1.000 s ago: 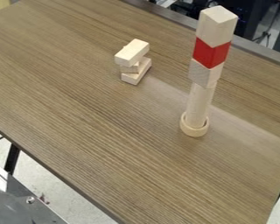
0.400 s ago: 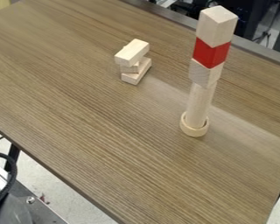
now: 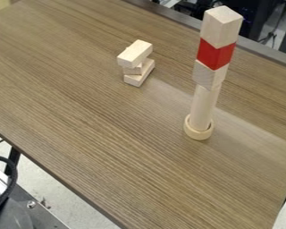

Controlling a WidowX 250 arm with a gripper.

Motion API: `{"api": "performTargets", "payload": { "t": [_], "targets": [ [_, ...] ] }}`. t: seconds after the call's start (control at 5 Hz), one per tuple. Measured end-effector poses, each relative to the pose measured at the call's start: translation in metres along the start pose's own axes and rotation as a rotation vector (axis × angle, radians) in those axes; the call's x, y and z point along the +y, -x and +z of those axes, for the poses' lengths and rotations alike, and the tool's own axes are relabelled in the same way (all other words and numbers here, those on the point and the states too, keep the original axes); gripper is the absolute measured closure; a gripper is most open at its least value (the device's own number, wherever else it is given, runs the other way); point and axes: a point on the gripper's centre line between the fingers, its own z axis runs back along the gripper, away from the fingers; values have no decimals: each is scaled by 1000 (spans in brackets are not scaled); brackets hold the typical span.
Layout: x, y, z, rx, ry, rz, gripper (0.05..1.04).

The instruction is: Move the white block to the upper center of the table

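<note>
– where's the white block?

– several pale wooden blocks could fit that name, and i can't tell which is meant. with the view's middle as a clock face, a little stack sits near 12 o'clock on the table (image 3: 80, 112).

– how is it built?

– at least 3 pieces. the top block (image 3: 135, 53) lies across the middle block (image 3: 133, 70), and the bottom block (image 3: 139, 76) lies flat on the wood, its long side running toward 1 o'clock.

– and the tall thing?

– a tower, well apart from the stack. its foot is a pale ring (image 3: 198, 135) toward 4 o'clock, with an upright cylinder (image 3: 203, 107) standing inside it. on that come 3 more: a lower pale block (image 3: 208, 75), then a red block (image 3: 216, 53), then the upper pale block (image 3: 221, 27), whose end is toward 2 o'clock.

– what about the hand?

– i can't tell if it's apart, together or clamped on anything.

– anything off the table?

– down toward 8 o'clock there's a curved black cable (image 3: 13, 179) beside a dark metal plate (image 3: 41, 214) with a round bolt (image 3: 31, 204) in it. a black table leg (image 3: 12, 162) stands on that side too.
</note>
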Motion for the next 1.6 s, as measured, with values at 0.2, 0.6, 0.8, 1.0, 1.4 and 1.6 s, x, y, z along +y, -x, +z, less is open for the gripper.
{"api": "performTargets", "payload": {
  "t": [0.2, 0.6, 0.8, 1.0, 1.4, 1.6],
  "targets": [
    [0, 0, -3, -4, 4, 11, 84],
    [-3, 2, -17, 61, -6, 123, 84],
    [-2, 4, -22, 82, -20, 222, 84],
    [-3, 8, -27, 100, -24, 281, 84],
    [-9, 7, -30, 98, 36, 331, 84],
    [-14, 6, -37, 115, 74, 288, 84]
  ]
}}
